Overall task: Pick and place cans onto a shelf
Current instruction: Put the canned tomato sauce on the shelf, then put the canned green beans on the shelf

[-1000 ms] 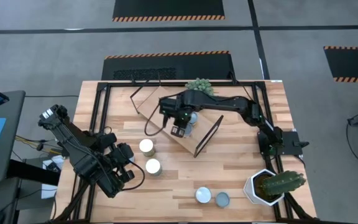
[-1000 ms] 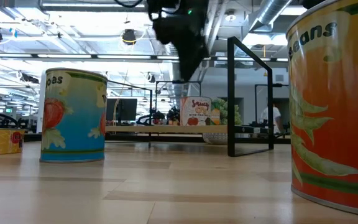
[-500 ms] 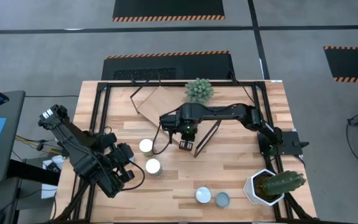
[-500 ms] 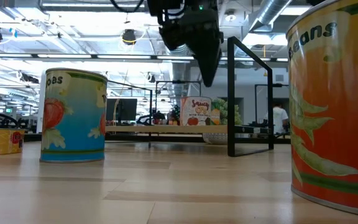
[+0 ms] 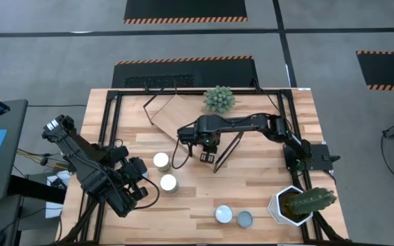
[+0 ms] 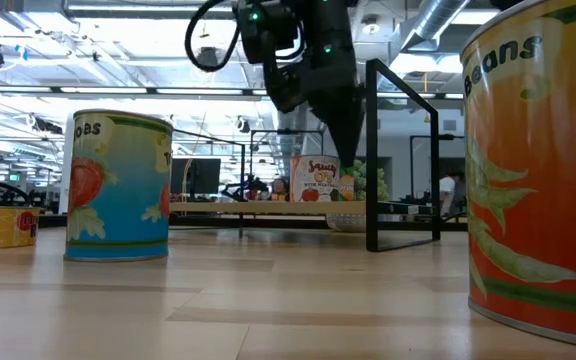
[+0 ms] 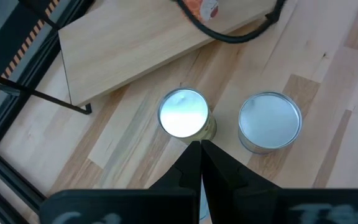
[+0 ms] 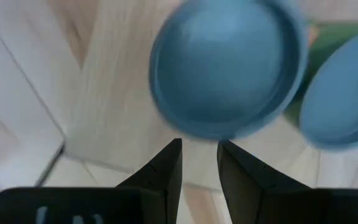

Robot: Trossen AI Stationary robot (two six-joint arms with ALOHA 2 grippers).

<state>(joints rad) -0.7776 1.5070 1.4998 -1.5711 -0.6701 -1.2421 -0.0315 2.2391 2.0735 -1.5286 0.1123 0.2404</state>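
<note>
On the worktop (image 5: 252, 181), just beside the shelf (image 5: 183, 116), two cans (image 5: 161, 160) with pale round tops stand close together. The right tool (image 5: 206, 156) hovers near them over the shelf's near edge, fingers slightly parted and gripping nothing. For a clean pick it should centre over one lid, spread wider, then drop straight so neither finger nudges the neighbour. The left tool (image 7: 200, 149) waits closed to the left of the pair.

Right wrist view is pure blur, two cans (image 8: 227, 68) smeared; the orange can (image 6: 538, 170) at the table's edge is cropped off.
</note>
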